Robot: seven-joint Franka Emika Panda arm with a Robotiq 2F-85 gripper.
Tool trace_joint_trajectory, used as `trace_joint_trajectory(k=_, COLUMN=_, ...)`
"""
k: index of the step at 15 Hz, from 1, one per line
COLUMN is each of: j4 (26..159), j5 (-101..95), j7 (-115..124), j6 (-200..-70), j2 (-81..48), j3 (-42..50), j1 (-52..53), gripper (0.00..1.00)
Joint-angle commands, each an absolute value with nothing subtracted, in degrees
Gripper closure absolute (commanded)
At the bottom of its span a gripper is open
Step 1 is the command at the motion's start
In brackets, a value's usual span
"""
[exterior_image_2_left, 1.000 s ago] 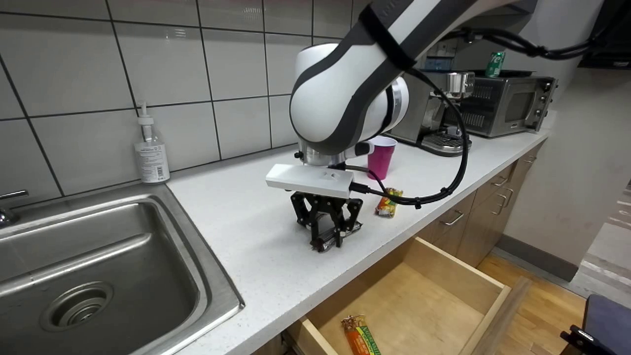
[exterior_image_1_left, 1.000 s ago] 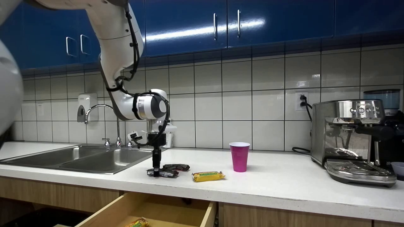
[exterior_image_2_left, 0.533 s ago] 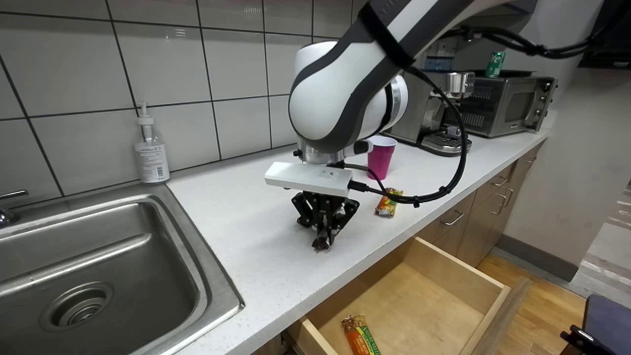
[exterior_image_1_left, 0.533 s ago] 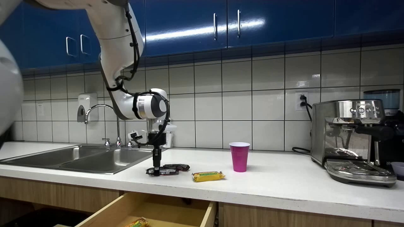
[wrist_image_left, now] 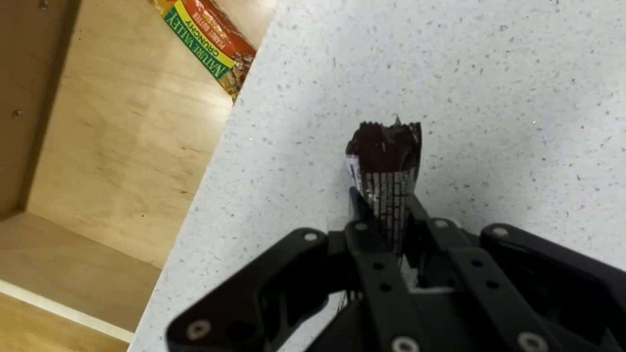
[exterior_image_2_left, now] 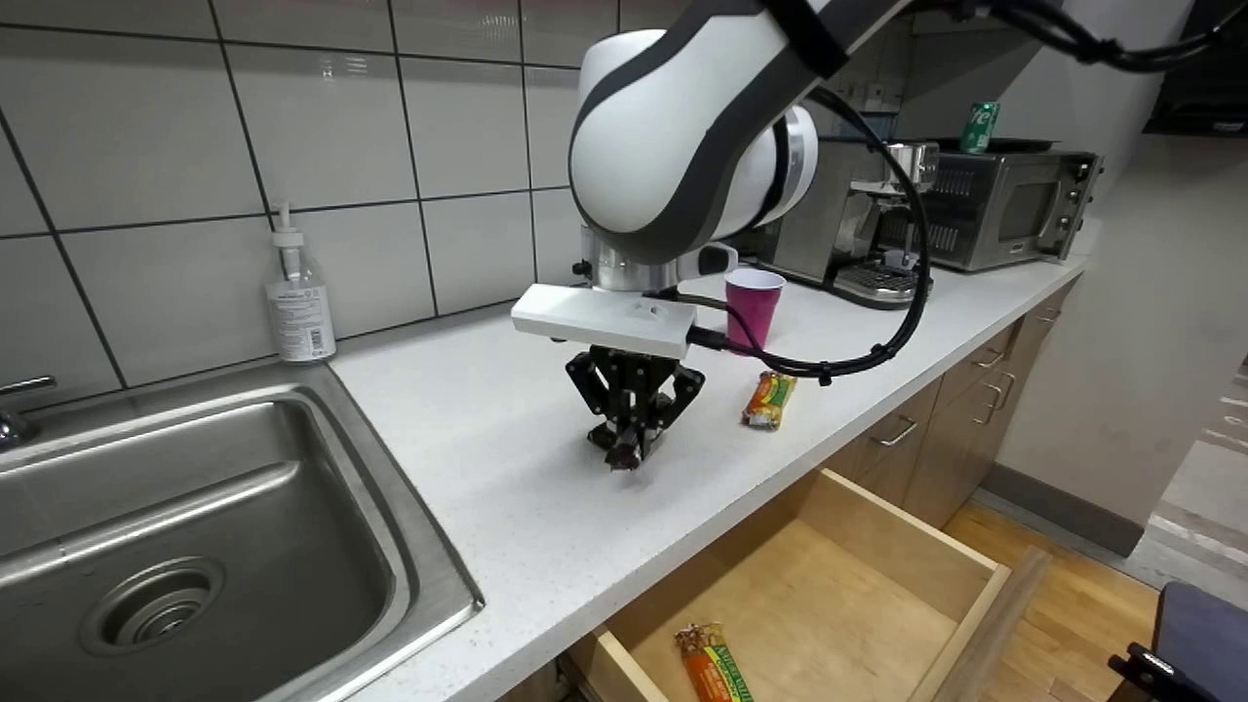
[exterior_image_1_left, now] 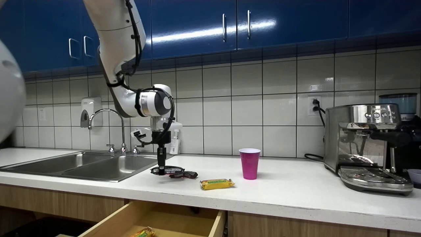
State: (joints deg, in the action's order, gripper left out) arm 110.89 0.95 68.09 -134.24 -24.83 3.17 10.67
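My gripper is shut on a dark wrapped bar, whose brown crimped end sticks out past the fingers in the wrist view. In an exterior view the held bar hangs a little above the white counter, roughly level. Another dark bar lies on the counter just beyond it; the gripper mostly hides that one in an exterior view. Off to the side lies a yellow bar, seen in both exterior views. Inside the open drawer rests an orange and green bar, also visible in the wrist view.
A pink cup stands on the counter behind the yellow bar. The steel sink borders the work area, with a soap bottle at its back corner. Farther along stands an espresso machine. The drawer juts out below the counter's front edge.
The jaws have shut on the dark bar, which lay on the counter a second ago. Arm and bar have since risen a little and shifted slightly toward the sink and the wall.
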Motion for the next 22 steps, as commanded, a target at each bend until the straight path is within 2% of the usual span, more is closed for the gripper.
trace_joint_trajectory(k=1, j4=116.5, j5=-0.4, j7=68.5, j6=-134.0, j2=-19.2, j3=2.7, j1=11.2, gripper=0.96)
trace_joint_trajectory(k=13, j4=136.1, j5=-0.4, j7=68.7, j6=-133.2, j2=-4.5, j3=-0.1, j1=10.6, gripper=0.96)
trace_joint_trajectory(k=22, j4=145.0, j5=-3.6, j7=69.0, j6=-132.5, j2=1.8, j3=-2.5, j1=9.7, gripper=0.96)
